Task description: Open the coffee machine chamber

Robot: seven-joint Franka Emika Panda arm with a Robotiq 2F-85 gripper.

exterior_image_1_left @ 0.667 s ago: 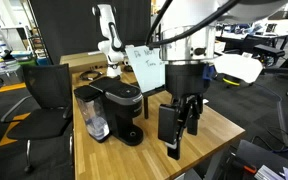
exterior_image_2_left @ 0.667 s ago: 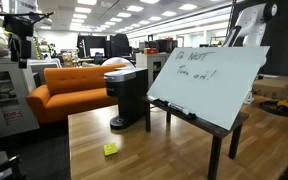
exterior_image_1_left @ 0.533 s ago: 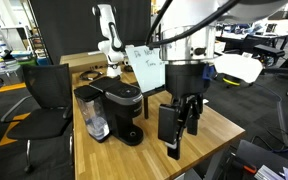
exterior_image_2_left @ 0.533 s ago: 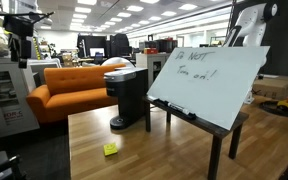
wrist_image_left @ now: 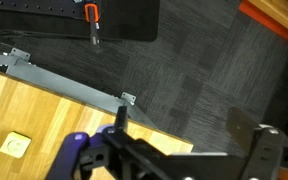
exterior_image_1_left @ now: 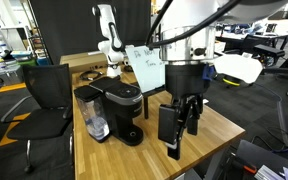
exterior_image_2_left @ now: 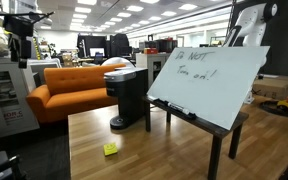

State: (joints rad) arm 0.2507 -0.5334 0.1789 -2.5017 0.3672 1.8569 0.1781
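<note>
The black coffee machine (exterior_image_1_left: pixel 121 108) stands on the wooden table (exterior_image_1_left: pixel 214 125), with its clear water tank (exterior_image_1_left: pixel 92 118) on its side. It also shows in an exterior view (exterior_image_2_left: pixel 129 96) at the table's far end. Its chamber (exterior_image_1_left: pixel 125 93), the rounded black lid on top, is down and closed. My gripper (exterior_image_1_left: pixel 181 136) hangs over the table to the side of the machine, apart from it, pointing down. In the wrist view my gripper (wrist_image_left: pixel 184 118) is open and empty, above the table edge and carpet. The machine is out of the wrist view.
A tilted whiteboard (exterior_image_2_left: pixel 209 78) on a stand stands on the table beside the machine. A small yellow note (exterior_image_2_left: pixel 110 149) lies on the tabletop and shows in the wrist view (wrist_image_left: pixel 17 145). A black chair (exterior_image_1_left: pixel 46 100) stands by the table. An orange sofa (exterior_image_2_left: pixel 69 90) is behind.
</note>
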